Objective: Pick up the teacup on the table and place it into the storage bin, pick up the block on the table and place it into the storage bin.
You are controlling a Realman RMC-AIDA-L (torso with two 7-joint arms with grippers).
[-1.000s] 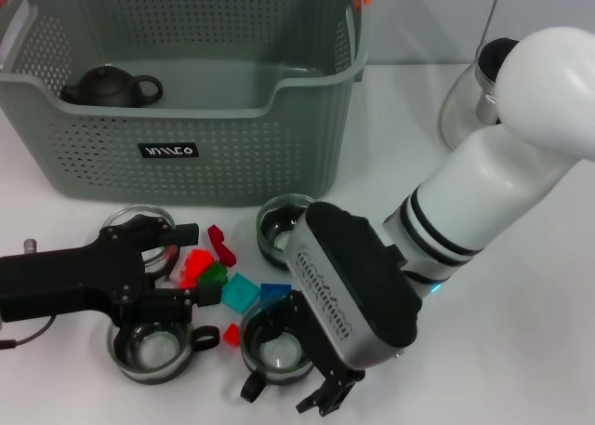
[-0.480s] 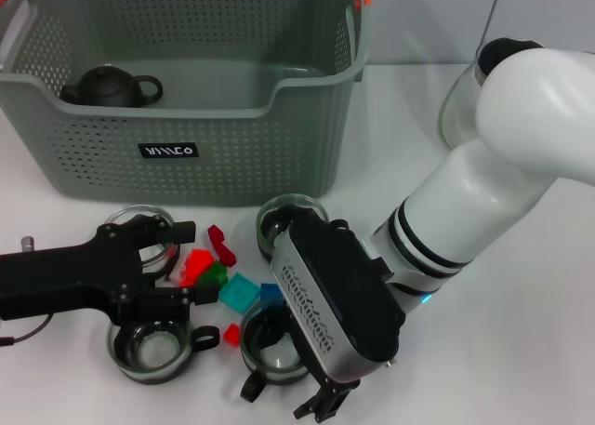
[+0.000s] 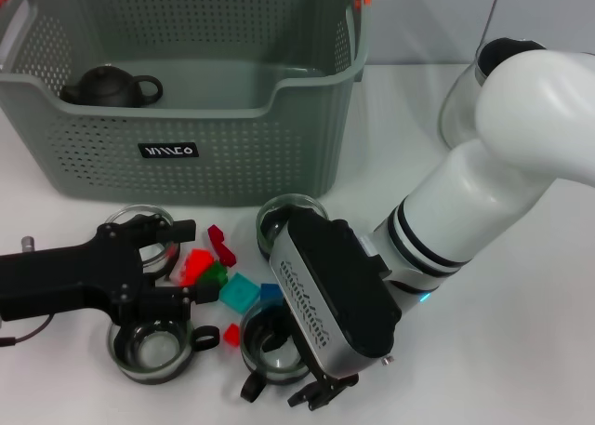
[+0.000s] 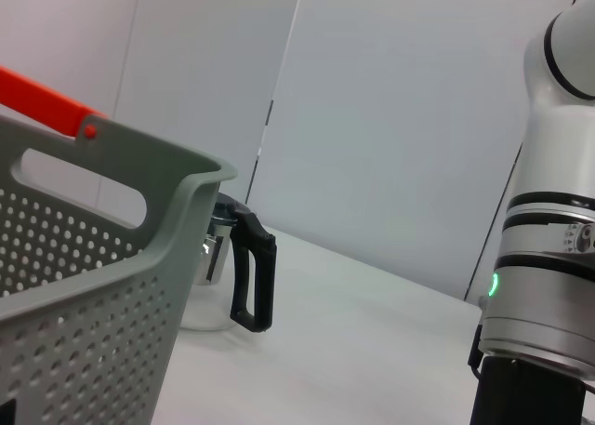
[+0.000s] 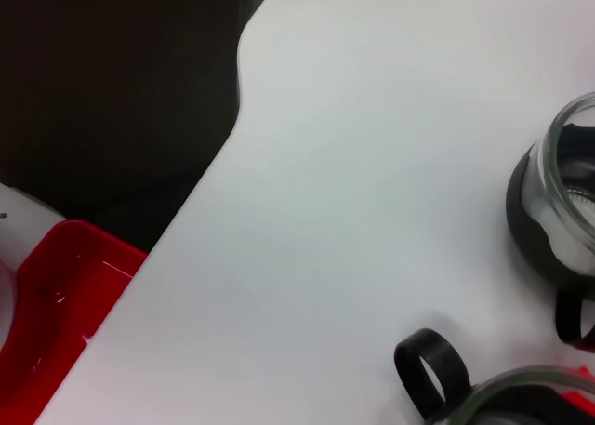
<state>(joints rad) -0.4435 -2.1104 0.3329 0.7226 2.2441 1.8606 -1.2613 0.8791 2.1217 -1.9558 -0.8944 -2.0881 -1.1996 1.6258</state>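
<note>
Head view: the storage bin (image 3: 186, 118) is sitting at the far left of the white table (image 3: 521, 332), with a dark teapot (image 3: 110, 86) lying inside it on the left side.
Right gripper: the right gripper (image 3: 311, 392) is hanging low right over a glass teacup (image 3: 271, 351) with a black base and a black ring handle; its dark fingers are reaching down beside the cup's near rim, but whether they are clamping the cup I cannot tell.
Left gripper: the left gripper (image 3: 181, 262) is held well above the table on the left, its black fingers spread apart and holding nothing, pointing at the pile of blocks.
Blocks: a red block (image 3: 194, 263), a green block (image 3: 213, 275), a teal block (image 3: 241, 291) and a blue block (image 3: 272, 292) are clustering on the table in front of the bin, between the two grippers; a smaller red piece (image 3: 231, 333) is lying nearer the front.
Other cups: one glass cup (image 3: 151, 349) is standing under the left gripper, another (image 3: 139, 222) behind it, and a fourth (image 3: 279, 219) close to the bin's front wall.
Left wrist view: a glass pitcher (image 4: 228, 276) with a black handle is standing beyond the bin's corner.
Right wrist view: two glass cups are showing on the right, one (image 5: 558, 211) standing apart and one only partly seen.
</note>
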